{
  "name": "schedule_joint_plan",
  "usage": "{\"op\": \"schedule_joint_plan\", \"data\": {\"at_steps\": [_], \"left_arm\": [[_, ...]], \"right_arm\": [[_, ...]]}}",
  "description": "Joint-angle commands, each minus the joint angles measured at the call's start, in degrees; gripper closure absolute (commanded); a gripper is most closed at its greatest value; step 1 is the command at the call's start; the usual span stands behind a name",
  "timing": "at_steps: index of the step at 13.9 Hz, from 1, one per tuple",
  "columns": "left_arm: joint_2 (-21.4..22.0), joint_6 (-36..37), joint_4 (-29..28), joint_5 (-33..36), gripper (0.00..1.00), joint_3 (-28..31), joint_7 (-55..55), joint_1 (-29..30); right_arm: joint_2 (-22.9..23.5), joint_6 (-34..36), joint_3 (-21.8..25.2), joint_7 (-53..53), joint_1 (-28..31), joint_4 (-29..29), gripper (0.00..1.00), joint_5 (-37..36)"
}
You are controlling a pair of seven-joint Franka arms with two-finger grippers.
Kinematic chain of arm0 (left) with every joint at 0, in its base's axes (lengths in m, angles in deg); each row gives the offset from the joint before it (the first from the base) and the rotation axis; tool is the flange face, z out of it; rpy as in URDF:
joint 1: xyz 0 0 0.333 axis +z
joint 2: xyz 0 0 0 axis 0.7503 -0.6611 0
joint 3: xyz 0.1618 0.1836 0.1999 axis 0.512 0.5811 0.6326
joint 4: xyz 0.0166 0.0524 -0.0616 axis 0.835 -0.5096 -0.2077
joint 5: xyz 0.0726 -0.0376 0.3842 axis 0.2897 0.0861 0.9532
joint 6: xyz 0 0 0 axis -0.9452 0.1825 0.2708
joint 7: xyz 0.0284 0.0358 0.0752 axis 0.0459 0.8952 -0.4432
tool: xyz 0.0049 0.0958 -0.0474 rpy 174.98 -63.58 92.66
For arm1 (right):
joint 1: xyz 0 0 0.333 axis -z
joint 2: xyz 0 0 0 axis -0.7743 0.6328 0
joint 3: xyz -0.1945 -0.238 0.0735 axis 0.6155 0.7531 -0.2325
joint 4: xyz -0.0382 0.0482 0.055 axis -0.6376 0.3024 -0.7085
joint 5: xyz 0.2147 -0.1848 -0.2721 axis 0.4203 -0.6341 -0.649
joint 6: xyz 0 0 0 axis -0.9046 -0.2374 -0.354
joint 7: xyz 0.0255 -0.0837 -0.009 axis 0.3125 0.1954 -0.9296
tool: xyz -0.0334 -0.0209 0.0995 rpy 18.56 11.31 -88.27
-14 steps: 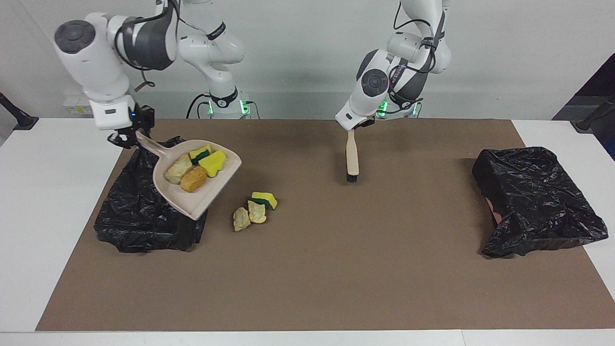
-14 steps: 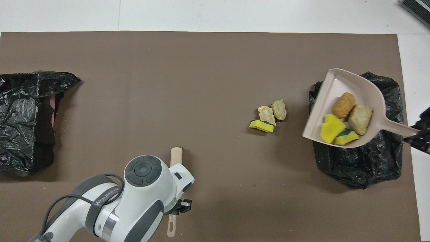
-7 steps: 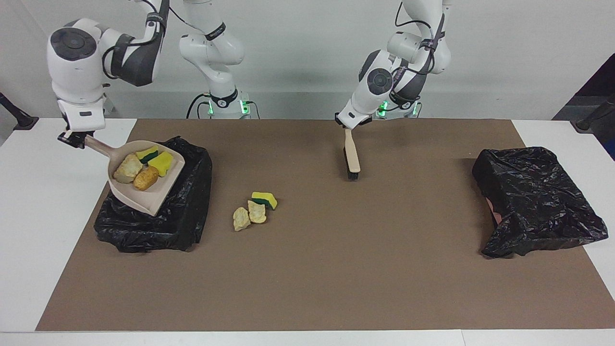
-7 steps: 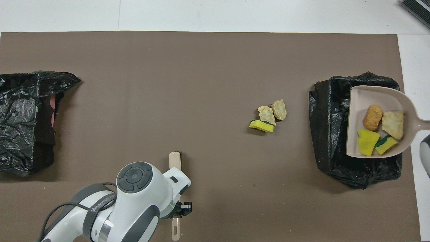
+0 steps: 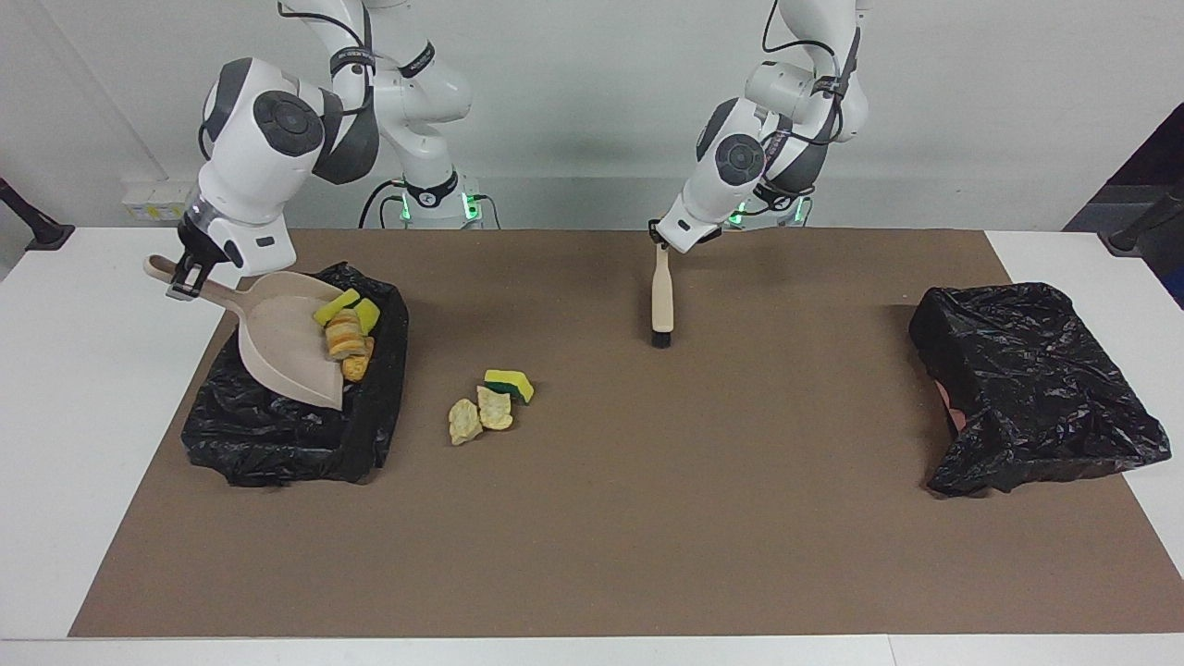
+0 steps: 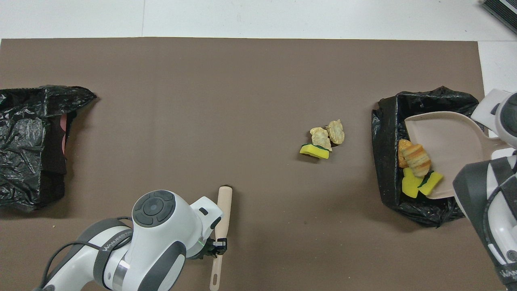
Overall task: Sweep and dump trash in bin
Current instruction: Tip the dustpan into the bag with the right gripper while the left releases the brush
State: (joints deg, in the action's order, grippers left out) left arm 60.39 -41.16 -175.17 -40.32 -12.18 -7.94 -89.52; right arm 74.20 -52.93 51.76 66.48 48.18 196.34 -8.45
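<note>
The right end effector [image 5: 188, 274] is clamped on the dustpan [image 5: 282, 344] handle, tipping it over the black-lined bin [image 5: 277, 435] so its trash [image 5: 347, 333] slides off the lip. Three scraps [image 5: 490, 403] lie on the table [image 5: 647, 518] beside that bin (unswept). The left end effector [image 5: 659, 242] holds the brush [image 5: 661, 301] bristles-down, though whether its grip is firm I cannot tell. A second bagged bin [image 5: 1027, 388] sits at the left arm's end.

Trash [image 6: 416, 161] in tilted dustpan [image 6: 452, 149]
</note>
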Motion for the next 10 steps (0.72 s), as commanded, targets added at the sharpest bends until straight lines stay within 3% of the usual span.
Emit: {"op": "schedule_joint_plan", "data": {"at_steps": [1,6,10], "left_arm": [[-0.66,-0.38,1.76,-0.81,0.00,0.05,0.23,1.70],[-4.18,1.99,11.41,1.73,0.00,0.14,0.49,11.87],[-5.14,3.39,20.81,7.62,0.00,0.14,9.88,19.70]], "right_arm": [[-1.16,5.06,-0.34,2.36,0.45,-1.15,1.00,-2.50],[-2.73,23.69,-4.38,0.00,0.45,-9.76,1.00,0.29],[-3.44,35.84,-9.82,-20.78,0.45,-14.61,1.00,13.81]]}}
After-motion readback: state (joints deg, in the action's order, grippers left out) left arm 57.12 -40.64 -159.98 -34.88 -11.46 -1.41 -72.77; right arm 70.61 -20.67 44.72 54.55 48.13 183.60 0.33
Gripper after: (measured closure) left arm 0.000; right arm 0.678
